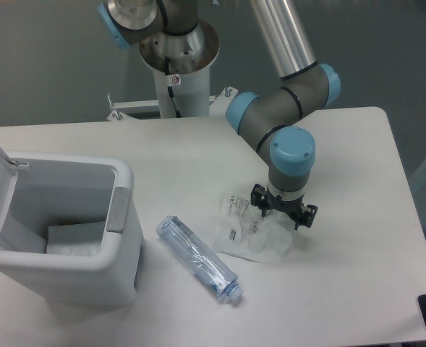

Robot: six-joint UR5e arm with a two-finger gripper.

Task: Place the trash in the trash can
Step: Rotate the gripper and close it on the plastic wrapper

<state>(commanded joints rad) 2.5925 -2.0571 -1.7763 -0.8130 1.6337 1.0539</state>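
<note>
Two trash pieces: wrapper (250, 233) just under the claw (283, 215), its spread unclear; bottle (198, 259) farther left.

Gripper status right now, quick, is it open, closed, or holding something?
Gripper: above the wrapper, nothing visibly held; it is open.
</note>
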